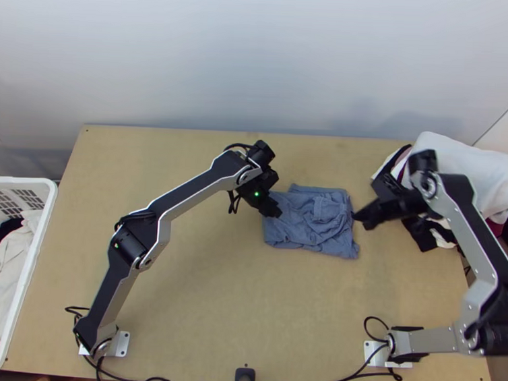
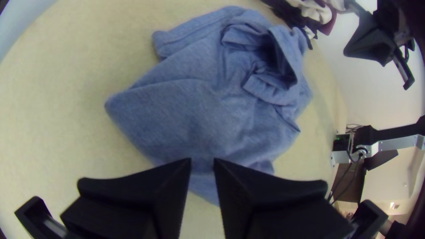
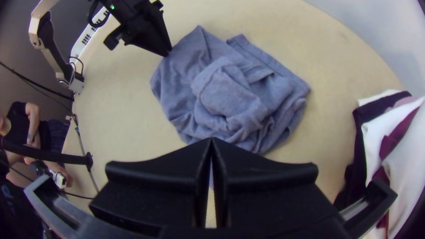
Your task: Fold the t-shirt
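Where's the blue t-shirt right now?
Top view: bunched blue t-shirt right of centre on the table, between left gripper and right gripper.

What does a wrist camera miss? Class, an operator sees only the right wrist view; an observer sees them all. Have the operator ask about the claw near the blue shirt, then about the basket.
Operator: I can see the left claw near the edge of the blue shirt. Are its fingertips together?
Observer: No, the left wrist view shows a narrow gap between them.
Operator: I get only the outside of the white basket. What is in it?
Observer: From above, I see off-white cloth with some black cloth beside it.
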Motion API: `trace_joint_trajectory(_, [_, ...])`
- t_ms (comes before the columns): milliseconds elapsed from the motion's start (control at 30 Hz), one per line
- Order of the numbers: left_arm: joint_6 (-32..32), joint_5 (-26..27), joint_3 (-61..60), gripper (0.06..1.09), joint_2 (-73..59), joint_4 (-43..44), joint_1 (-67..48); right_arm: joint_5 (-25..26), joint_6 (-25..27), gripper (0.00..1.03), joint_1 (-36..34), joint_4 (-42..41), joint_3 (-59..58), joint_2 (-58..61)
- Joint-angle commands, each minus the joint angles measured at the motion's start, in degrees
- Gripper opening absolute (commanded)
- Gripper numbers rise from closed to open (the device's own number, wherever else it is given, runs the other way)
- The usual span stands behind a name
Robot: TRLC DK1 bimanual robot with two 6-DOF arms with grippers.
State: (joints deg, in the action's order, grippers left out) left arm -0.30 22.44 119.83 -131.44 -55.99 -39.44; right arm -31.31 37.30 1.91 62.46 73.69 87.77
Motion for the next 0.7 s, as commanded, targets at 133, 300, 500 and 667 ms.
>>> trace_joint_trajectory(133, [-0.41,-3.01,-0.65,0.1,-1.72,2.99,0.77,-0.07,-6.01,0.03,13.56,-5.06,11.3,13.22])
trace_joint_trajectory(300, [-0.41,-3.63,-0.74,0.1,-2.86,2.99,-0.02,-0.15,-7.06,0.03,17.51,-6.73,10.51,18.58])
trace_joint_trajectory(500, [-0.41,-3.72,-0.74,0.1,-3.3,3.16,-0.81,1.43,-7.77,0.03,17.34,-9.63,9.98,22.45])
trace_joint_trajectory(667, [-0.41,-5.12,0.05,0.1,-4.27,3.25,-1.78,8.63,-10.14,0.03,17.25,-11.22,8.49,26.05])
